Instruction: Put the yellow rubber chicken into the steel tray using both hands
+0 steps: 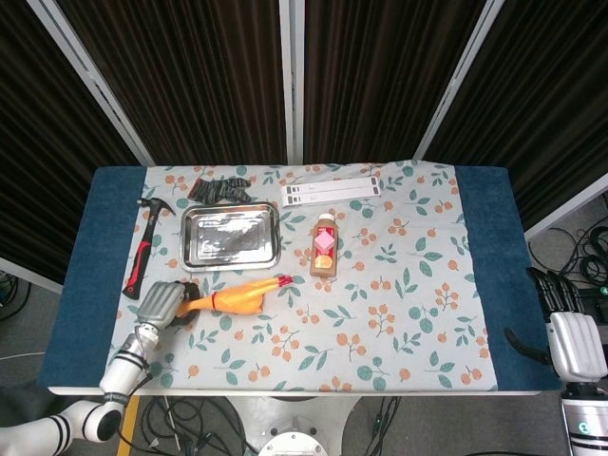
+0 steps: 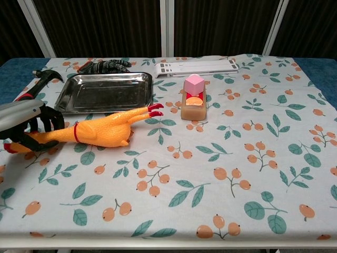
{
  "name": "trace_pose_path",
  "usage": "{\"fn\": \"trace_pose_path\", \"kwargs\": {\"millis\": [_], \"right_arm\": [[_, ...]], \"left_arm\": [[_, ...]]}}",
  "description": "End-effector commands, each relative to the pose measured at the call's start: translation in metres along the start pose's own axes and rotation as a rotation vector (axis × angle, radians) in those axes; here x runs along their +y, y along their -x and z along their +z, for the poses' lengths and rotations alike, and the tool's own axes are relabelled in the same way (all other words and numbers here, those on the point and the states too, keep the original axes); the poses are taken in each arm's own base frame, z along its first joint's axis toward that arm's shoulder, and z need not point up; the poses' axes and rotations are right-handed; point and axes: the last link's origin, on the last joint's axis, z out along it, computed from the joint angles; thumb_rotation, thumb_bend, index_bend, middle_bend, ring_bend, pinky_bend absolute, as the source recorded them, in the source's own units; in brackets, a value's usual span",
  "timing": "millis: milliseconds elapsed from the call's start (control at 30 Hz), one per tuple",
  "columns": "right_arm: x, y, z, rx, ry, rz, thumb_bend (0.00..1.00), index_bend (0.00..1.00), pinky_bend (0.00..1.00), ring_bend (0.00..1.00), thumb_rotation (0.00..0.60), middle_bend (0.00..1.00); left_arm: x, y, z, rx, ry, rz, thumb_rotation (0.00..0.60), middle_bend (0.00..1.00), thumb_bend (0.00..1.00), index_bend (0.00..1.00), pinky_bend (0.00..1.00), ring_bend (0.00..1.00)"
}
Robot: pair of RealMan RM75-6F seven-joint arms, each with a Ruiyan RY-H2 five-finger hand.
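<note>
The yellow rubber chicken (image 1: 237, 297) (image 2: 102, 132) lies in front of the steel tray (image 1: 231, 237) (image 2: 105, 92), its red feet pointing up towards the tray's near right corner. My left hand (image 1: 161, 304) (image 2: 26, 124) grips the chicken's neck at the left end, fingers curled round it. My right hand (image 1: 568, 334) hangs off the table's right edge, far from the chicken, and holds nothing; how its fingers stand is unclear. It does not show in the chest view.
A juice bottle with a white cap (image 1: 325, 245) (image 2: 193, 98) lies right of the tray. A red-handled hammer (image 1: 144, 249) lies left of it, a dark glove (image 1: 218, 188) and a white strip (image 1: 331, 190) behind it.
</note>
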Motion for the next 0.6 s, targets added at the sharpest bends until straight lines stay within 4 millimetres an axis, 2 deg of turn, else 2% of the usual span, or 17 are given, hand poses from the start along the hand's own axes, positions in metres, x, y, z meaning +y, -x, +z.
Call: {"fn": "trace_pose_path", "kwargs": {"millis": [33,167,333,433,600], "right_arm": [[-0.002,-0.002,0.000,0.003,-0.007,-0.002,0.16,0.00,0.02,0.00,0.600,0.08],[-0.006,-0.006,-0.001,0.012,-0.021,-0.008,0.16,0.00,0.02,0.00,0.600,0.08],[-0.016,-0.010,0.002,0.004,-0.069,-0.008,0.16,0.00,0.02,0.00,0.600,0.08],[-0.032,-0.012,0.011,-0.010,-0.139,-0.027,0.16,0.00,0.02,0.00,0.600,0.08],[-0.082,-0.012,0.033,-0.049,-0.315,-0.038,0.13,0.00,0.02,0.00,0.600,0.09]], "left_arm": [[-0.008,0.000,-0.001,-0.002,0.045,-0.043,0.600,0.68,0.57,0.72,0.75,0.59],[-0.012,-0.009,-0.008,-0.024,0.111,-0.151,0.600,0.71,0.61,0.73,0.80,0.63],[-0.011,-0.030,-0.019,0.010,0.210,-0.181,0.600,0.73,0.63,0.73,0.80,0.64],[-0.003,-0.045,-0.022,0.037,0.255,-0.218,0.600,0.73,0.65,0.74,0.80,0.64],[0.026,-0.070,-0.014,0.032,0.310,-0.349,0.600,0.74,0.66,0.74,0.80,0.66]]}}
